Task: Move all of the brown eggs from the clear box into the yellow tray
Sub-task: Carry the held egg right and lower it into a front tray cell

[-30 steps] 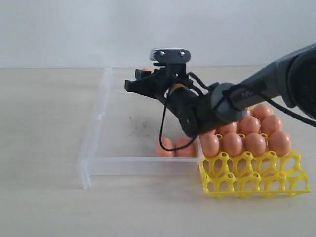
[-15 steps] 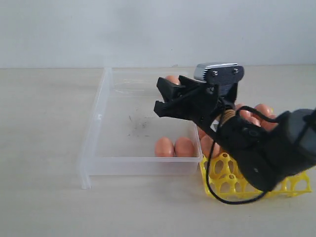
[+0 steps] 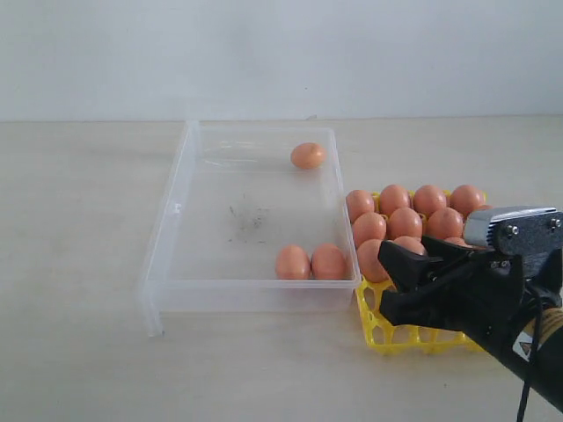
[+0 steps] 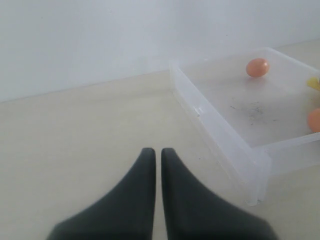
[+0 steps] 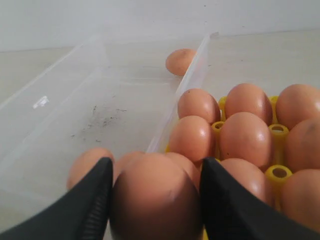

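The right gripper (image 5: pixel 155 170) is seen pinching one brown egg (image 5: pixel 157 200) between its fingers. Its arm is held low, just beside the near corner of the clear box (image 3: pixel 176 211), where the yellow tray (image 3: pixel 378 332) stands against the box. That grip is shown only by the right wrist view. Inside the box, one egg (image 3: pixel 307 156) is seen at the far wall and two at the near wall. The left gripper (image 4: pixel 154 152), pressed together, is shown only by its own wrist view, apart from the box.
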Motion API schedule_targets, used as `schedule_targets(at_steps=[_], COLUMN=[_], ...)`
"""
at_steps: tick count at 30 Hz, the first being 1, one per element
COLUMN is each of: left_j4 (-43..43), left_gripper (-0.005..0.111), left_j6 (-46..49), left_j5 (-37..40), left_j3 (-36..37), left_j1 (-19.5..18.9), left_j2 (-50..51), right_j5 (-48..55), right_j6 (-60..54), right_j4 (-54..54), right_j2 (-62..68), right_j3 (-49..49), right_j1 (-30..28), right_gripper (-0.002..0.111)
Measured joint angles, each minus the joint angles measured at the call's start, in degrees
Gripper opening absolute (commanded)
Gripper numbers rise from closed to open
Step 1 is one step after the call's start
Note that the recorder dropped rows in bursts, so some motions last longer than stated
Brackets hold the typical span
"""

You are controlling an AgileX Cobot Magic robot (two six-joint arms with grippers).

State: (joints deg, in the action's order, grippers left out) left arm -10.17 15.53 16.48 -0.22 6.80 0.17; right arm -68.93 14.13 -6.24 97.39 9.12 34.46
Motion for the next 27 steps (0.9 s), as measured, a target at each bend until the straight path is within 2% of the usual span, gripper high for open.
schedule_targets(at_steps=[17, 27], left_j4=[0.0, 0.0], left_gripper=[0.004, 0.004], left_j6=[0.0, 0.0], left_j5=[0.0, 0.0], left_j3=[0.0, 0.0], left_j1=[0.0, 0.0], left_j2=[0.0, 0.0], right_j5=[4.2, 15.2], right_j6=[1.0, 0.8], right_j4=[1.9, 4.9], right_j2=[-0.1, -0.2], right_j3=[0.1, 6.3], right_j1=[0.0, 0.0], right_gripper=[0.0, 0.0])
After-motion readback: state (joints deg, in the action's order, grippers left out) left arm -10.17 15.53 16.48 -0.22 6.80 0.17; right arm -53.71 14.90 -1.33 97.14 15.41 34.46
